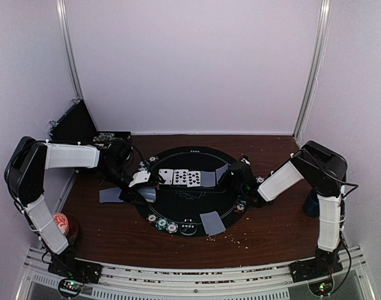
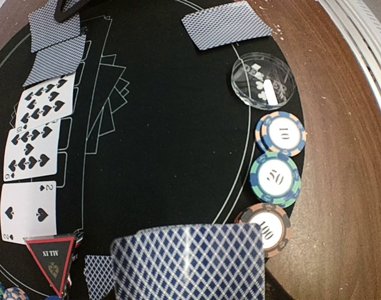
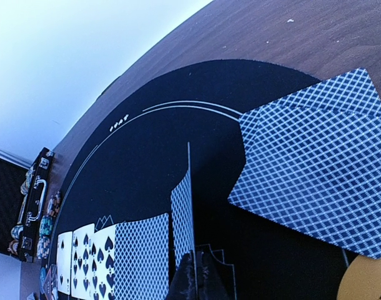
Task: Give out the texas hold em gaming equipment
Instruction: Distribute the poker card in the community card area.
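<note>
On the black mat (image 1: 190, 206): three face-up spade cards (image 2: 34, 144) in a row near the middle, with a face-down row card (image 3: 140, 256) next in line.
Left gripper (image 1: 142, 181): over the mat's left edge, closed partway on a bowed card (image 2: 187, 262). It's back up, right under the wrist camera, and I can't tell if it's one card or several.
Right gripper (image 1: 231, 174): clamped fully shut on an upright card (image 3: 183, 212) — pinched low down, standing on edge, just beside the face-down row card.
Chips (image 2: 275, 179): three striped ones marked 10, 50 and 100, lined along the mat's near rim, with a clear round disc (image 2: 263, 81) next to the 10.
Red triangle marker (image 2: 52, 256): just beside the two of spades, close to the bowed card.
Other face-down stuff: overlapping edge cards (image 3: 315, 162) at the mat's edge near the right gripper, a near-rim card (image 1: 212, 222) — and an off-mat card (image 1: 110, 195) on the wooden table (image 1: 272, 231), left of the mat.
</note>
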You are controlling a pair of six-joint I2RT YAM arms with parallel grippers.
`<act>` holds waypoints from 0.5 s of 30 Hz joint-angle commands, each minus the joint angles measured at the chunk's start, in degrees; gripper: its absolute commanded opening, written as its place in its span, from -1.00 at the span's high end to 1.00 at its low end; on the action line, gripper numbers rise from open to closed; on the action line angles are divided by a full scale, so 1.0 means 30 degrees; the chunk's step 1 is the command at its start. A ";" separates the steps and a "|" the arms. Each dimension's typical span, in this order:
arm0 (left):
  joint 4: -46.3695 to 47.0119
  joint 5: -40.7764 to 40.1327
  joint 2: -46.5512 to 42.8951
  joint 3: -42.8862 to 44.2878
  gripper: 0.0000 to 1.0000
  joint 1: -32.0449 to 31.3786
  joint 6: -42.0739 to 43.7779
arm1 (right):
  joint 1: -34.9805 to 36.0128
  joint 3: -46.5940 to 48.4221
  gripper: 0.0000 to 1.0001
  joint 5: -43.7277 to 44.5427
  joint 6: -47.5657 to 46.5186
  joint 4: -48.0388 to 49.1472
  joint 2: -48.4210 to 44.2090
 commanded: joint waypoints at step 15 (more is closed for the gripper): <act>0.0152 0.0254 0.0285 0.0253 0.06 -0.0008 0.0022 | -0.0006 -0.0074 0.81 -0.0131 0.0236 -0.0770 0.0154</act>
